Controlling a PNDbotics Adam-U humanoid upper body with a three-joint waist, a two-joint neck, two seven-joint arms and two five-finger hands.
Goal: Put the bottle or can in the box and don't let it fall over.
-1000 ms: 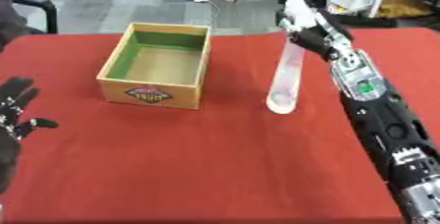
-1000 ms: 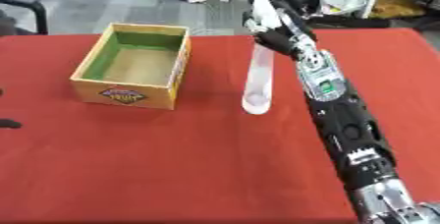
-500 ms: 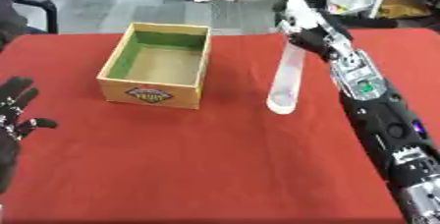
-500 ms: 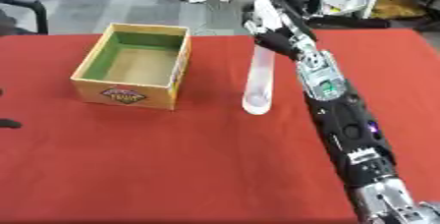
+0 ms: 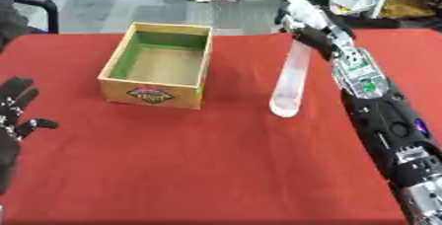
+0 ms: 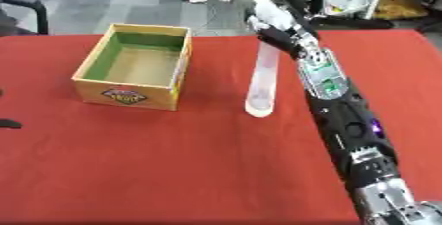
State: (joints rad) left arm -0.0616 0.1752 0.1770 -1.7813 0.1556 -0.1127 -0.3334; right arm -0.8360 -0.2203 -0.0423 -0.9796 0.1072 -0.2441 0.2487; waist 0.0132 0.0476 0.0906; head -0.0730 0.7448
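Little has shifted in the past second; the right hand (image 5: 304,21) stays at the top of the tall pale bottle (image 5: 288,83), fingers curled around it; the bottle stands tilted on the red tabletop (image 5: 207,160), right of the open cardboard box (image 5: 160,66); the left hand (image 5: 12,115) rests open at the left edge.

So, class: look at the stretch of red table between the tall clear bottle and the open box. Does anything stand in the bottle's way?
Nothing visible does. The bottle stands to the right of the box, with only bare red tablecloth between them. The right hand is at the bottle's top; whether it grips is unclear. The left hand rests open at the left edge.
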